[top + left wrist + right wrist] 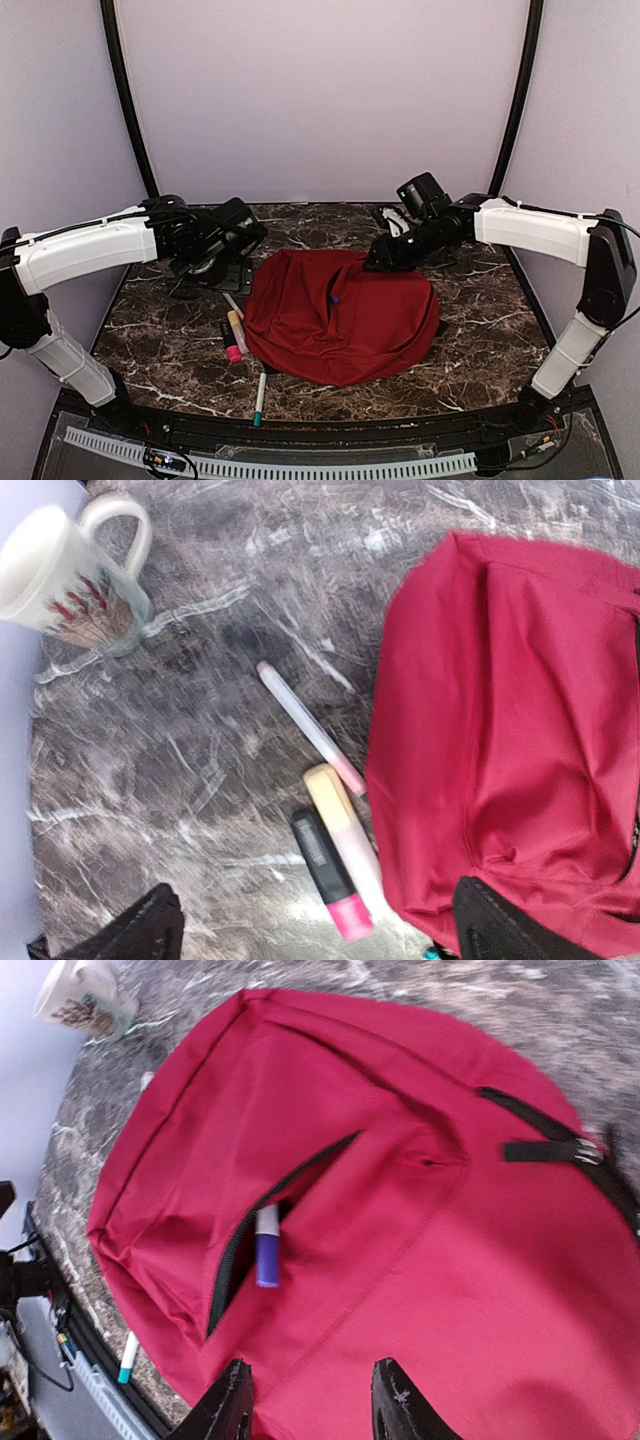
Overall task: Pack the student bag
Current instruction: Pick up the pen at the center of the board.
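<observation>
Two empty tools: left tool (pixel 320 927) gapes wide, right tool (pixel 310 1405) partly spread above the student bag (pixel 420 1260). Blue pen (pixel 267 1252) pokes from its pocket.

No writing can be read on the student bag (pixel 400 1260). The mug (pixel 70 575) carries a red print, too blurred to read.

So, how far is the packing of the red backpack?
Done: a blue marker is half inside the red backpack, in its open front pocket. In hand: nothing; left gripper and right gripper are open. Left: black highlighter, yellow-capped highlighter, thin pen and teal-capped pen on the table.
</observation>
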You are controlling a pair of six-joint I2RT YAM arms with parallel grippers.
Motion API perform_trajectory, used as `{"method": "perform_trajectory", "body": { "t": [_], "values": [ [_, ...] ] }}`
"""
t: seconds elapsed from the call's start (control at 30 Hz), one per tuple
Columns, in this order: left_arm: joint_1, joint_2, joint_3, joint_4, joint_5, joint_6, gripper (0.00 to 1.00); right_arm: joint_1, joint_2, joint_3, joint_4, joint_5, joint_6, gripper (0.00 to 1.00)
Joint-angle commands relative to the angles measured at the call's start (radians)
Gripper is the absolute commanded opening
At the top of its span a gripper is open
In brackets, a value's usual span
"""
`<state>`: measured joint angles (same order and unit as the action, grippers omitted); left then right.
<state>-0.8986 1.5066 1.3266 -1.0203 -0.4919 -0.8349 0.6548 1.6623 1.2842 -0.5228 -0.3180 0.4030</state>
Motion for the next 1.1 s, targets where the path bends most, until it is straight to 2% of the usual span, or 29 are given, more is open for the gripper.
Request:
{"method": "perform_trajectory", "body": {
  "t": [0.0,0.1,0.2,0.3,0.4,0.6,0.77,0.93,1.07],
  "values": [
    [0.014,-0.064,0.014,-0.004,-0.164,-0.003,0.99,-0.016,-0.094,0.014,-0.103,0.202,0.026,0.45],
    [0.041,-0.069,0.010,0.028,-0.145,0.039,0.99,-0.023,-0.157,0.022,-0.143,0.303,0.074,0.55],
    [0.117,-0.070,-0.013,0.082,-0.011,0.073,0.99,-0.040,-0.232,0.008,-0.171,0.374,0.124,0.68],
    [0.175,-0.060,-0.018,0.072,0.050,-0.013,0.93,-0.067,-0.315,-0.040,-0.168,0.394,0.165,0.84],
    [0.198,-0.043,-0.010,0.079,0.090,-0.097,0.88,-0.095,-0.388,-0.091,-0.160,0.389,0.181,0.92],
    [0.258,0.064,0.052,-0.007,0.241,-0.380,0.82,-0.113,-0.446,-0.124,-0.216,0.404,0.185,0.93],
    [0.277,0.145,0.089,0.003,0.294,-0.477,0.80,-0.113,-0.472,-0.125,-0.270,0.417,0.203,0.91],
    [0.365,0.194,0.038,0.069,0.405,-0.575,0.72,-0.114,-0.528,-0.164,-0.311,0.432,0.245,0.90],
    [0.386,0.240,0.053,0.086,0.398,-0.617,0.71,-0.114,-0.591,-0.192,-0.339,0.451,0.296,0.89]
  ]
}}
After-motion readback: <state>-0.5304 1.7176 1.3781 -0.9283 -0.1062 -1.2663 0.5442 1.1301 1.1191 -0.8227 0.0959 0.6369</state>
